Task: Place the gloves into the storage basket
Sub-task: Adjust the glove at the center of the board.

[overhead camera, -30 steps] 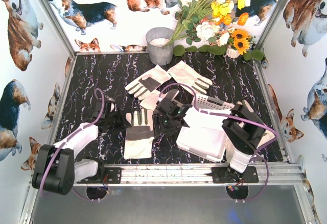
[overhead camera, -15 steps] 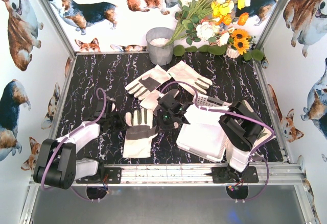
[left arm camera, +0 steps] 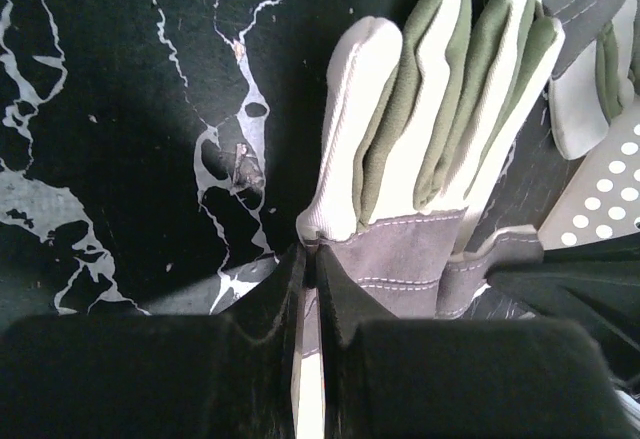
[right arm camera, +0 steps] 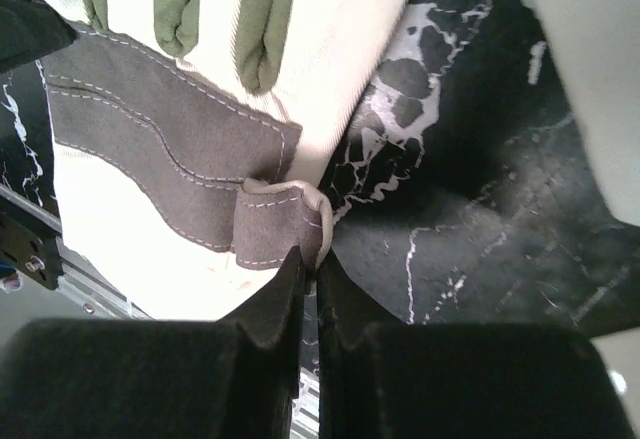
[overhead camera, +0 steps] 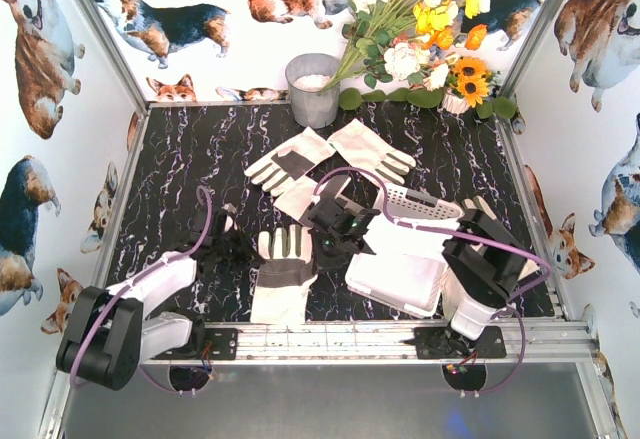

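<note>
My left gripper [left arm camera: 312,259] is clamped on one edge of the cream fabric glove with grey palm patch [overhead camera: 281,287], and my right gripper [right arm camera: 308,259] has the opposite edge. It lies on the black marbled table [overhead camera: 180,159], just beside the white perforated plastic basket [overhead camera: 418,200]. Light and floppy, so I expect it'll sag between my edge pinches.

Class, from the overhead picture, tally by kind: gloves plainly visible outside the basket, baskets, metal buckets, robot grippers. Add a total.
Cream-white fabric work gloves: 5 (held glove, patched glove, plain glove, glove below the patched one, glove right of the basket)
White perforated plastic basket: 1
Grey metal bucket: 1
Black two-finger grippers: 2 (left gripper, right gripper)
Total: 9
</note>
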You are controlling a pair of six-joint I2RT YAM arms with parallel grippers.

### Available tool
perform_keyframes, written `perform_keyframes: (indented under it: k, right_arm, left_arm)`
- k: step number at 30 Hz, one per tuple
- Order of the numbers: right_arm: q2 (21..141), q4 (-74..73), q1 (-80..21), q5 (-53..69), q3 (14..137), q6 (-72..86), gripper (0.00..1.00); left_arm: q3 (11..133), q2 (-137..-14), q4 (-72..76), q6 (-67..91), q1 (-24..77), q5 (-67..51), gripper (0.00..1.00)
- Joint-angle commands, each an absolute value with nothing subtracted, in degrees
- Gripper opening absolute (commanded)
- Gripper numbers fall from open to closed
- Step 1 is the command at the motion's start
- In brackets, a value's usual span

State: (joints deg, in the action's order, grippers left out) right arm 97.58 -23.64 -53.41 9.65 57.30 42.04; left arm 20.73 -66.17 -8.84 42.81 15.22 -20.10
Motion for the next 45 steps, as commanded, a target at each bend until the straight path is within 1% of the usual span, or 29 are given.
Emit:
perform_keyframes:
  k: [1, 5, 15, 16, 17, 18, 19, 20, 21, 23, 25, 28, 29, 32, 34, 36, 39, 42, 45]
  right_arm:
    - [93.49, -25.80, -53.41, 3.47, 57.38, 40.41, 0.00]
    - [93.85, -27.91, -53.36, 0.81, 58.05, 39.20, 0.00]
    - [94.33, -28.20, -53.41, 1.14, 57.93, 39.47, 0.00]
    - [94.11, -28.21, -53.43, 1.30, 57.97, 39.52, 0.00]
    - [93.80, -28.22, -53.45, 1.50, 58.11, 39.41, 0.08]
    - [93.15, -28.46, -53.48, 1.75, 58.21, 39.31, 0.15]
    - [92.28, -28.89, -53.52, 1.92, 58.57, 39.14, 0.26]
    - [91.67, -29.15, -53.57, 1.93, 58.76, 39.05, 0.30]
    - [90.67, -29.63, -53.61, 2.01, 59.11, 38.88, 0.34]
    - [88.03, -30.60, -53.57, 2.27, 59.83, 38.48, 0.41]
    - [84.87, -31.41, -53.57, 2.30, 60.57, 37.89, 0.48]
    - [80.42, -33.11, -53.57, 1.14, 62.29, 36.16, 0.56]
    - [79.37, -34.10, -53.55, 0.12, 63.08, 35.17, 0.58]
    - [76.39, -35.95, -53.36, -4.11, 64.79, 32.92, 0.62]
    - [74.65, -36.81, -52.47, -5.66, 65.83, 31.03, 0.63]
    - [73.84, -37.28, -50.45, -5.38, 66.64, 29.43, 0.68]
    - [73.86, -37.87, -46.45, -3.39, 67.73, 28.03, 0.68]
    - [75.26, -38.17, -43.42, -2.52, 69.11, 26.08, 0.69]
    - [78.05, -38.35, -41.13, -2.33, 71.12, 23.64, 0.70]
  left_arm:
    - [20.19, -63.87, -10.32, 44.02, 16.32, -18.77, 0.00]
    - [19.38, -63.00, -9.10, 45.40, 16.67, -18.39, 0.00]
    - [20.12, -64.77, -8.89, 45.10, 17.58, -17.64, 0.00]
    - [20.27, -64.39, -9.33, 44.98, 17.58, -17.16, 0.04]
    - [20.49, -63.90, -9.80, 44.85, 17.57, -16.73, 0.10]
    - [21.13, -63.17, -10.72, 44.48, 17.58, -16.13, 0.20]
    - [22.10, -62.29, -12.10, 43.97, 17.58, -15.36, 0.29]
    - [22.75, -61.76, -12.98, 43.60, 17.58, -14.66, 0.32]
    - [23.97, -60.99, -14.61, 42.81, 17.58, -13.54, 0.39]
    - [26.89, -59.07, -18.53, 41.07, 17.58, -10.68, 0.55]
    - [30.32, -56.93, -22.71, 38.65, 17.58, -7.61, 0.68]
    - [36.19, -55.71, -27.39, 34.72, 17.58, -3.25, 0.83]
    - [38.33, -55.71, -28.76, 33.18, 17.58, -1.75, 0.86]
    - [46.03, -56.87, -31.94, 28.43, 17.58, 2.50, 0.96]
    - [50.43, -57.92, -33.16, 24.93, 17.51, 5.15, 1.00]
    - [54.52, -58.90, -33.48, 21.48, 17.37, 7.92, 1.00]
    - [57.25, -59.62, -31.81, 16.84, 16.57, 10.68, 1.00]
    - [57.10, -59.17, -28.34, 13.40, 14.52, 11.49, 1.00]
    - [53.56, -56.95, -23.26, 11.06, 12.93, 11.36, 1.00]
